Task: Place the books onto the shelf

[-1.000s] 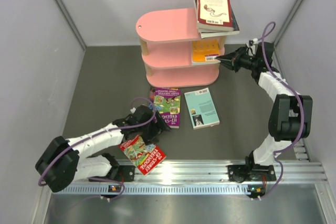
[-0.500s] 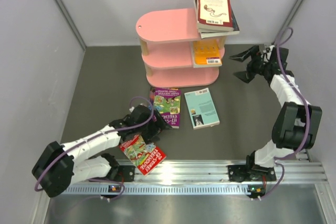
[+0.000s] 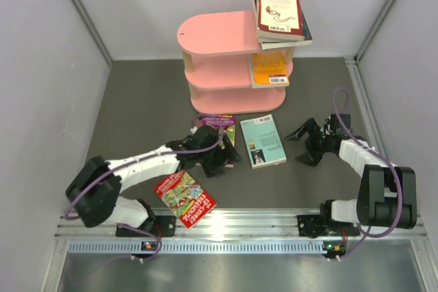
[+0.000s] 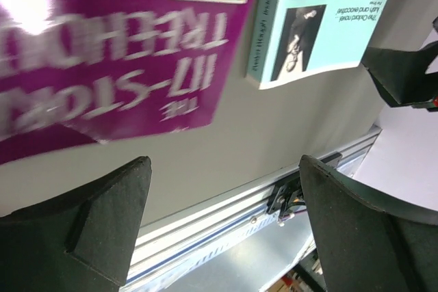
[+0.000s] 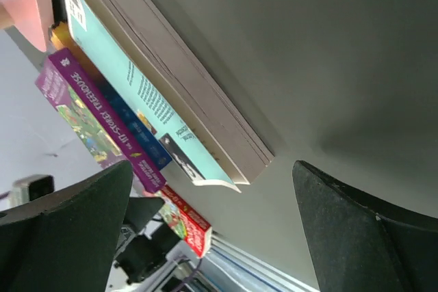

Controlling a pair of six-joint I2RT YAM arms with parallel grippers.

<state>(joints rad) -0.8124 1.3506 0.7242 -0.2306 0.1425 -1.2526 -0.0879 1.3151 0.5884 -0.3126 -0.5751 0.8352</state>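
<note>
A dark grey matte floor (image 3: 137,100) fills the centre, boxed in by plain pale grey walls (image 3: 41,66). A ribbed aluminium rail (image 3: 260,223) crosses the bottom edge.

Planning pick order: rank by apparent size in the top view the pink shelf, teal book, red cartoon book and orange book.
1. Pink three-tier oval shelf.
2. Light teal paperback and red cartoon-cover paperback: alike, unranked.
3. Orange paperback on the middle tier, partly covered from above.
</note>
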